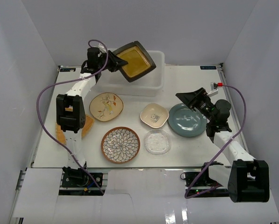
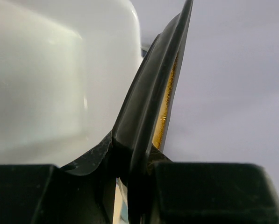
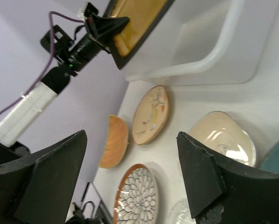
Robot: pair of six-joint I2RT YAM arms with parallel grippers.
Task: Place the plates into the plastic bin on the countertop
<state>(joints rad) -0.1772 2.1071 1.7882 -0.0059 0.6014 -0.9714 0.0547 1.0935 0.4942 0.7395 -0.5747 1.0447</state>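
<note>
Yellow square plate (image 1: 135, 61) is off the countertop (image 1: 190, 77), tilted, face toward the overhead camera, hanging over the far part of the plastic bin (image 1: 148, 87). Left gripper (image 1: 112, 63) is clamped on the plate's left corner, arm reaching toward the back wall.

Right gripper (image 1: 191, 99) is spread wide and holds nothing. It hangs above the far edge of the blue-green plate (image 1: 187, 122); contact not apparent.

Flat on the countertop:
- cream floral plate (image 1: 106, 106)
- cream squarish bowl (image 1: 154, 115)
- petal-patterned plate (image 1: 120, 145)
- clear glass dish (image 1: 157, 142)
- tan fan-shaped dish (image 1: 89, 127), mostly hidden under the left arm from overhead

Left wrist view: plate edge-on, black rim pinched between both fingers (image 2: 209, 191), yellow glaze showing as a sliver, bin wall just to its left.

Right wrist view: the tan dish shows uncovered, beside the floral plate, framed between the parted fingers (image 3: 46, 177). The blue-green plate is only a sliver at the right edge.
</note>
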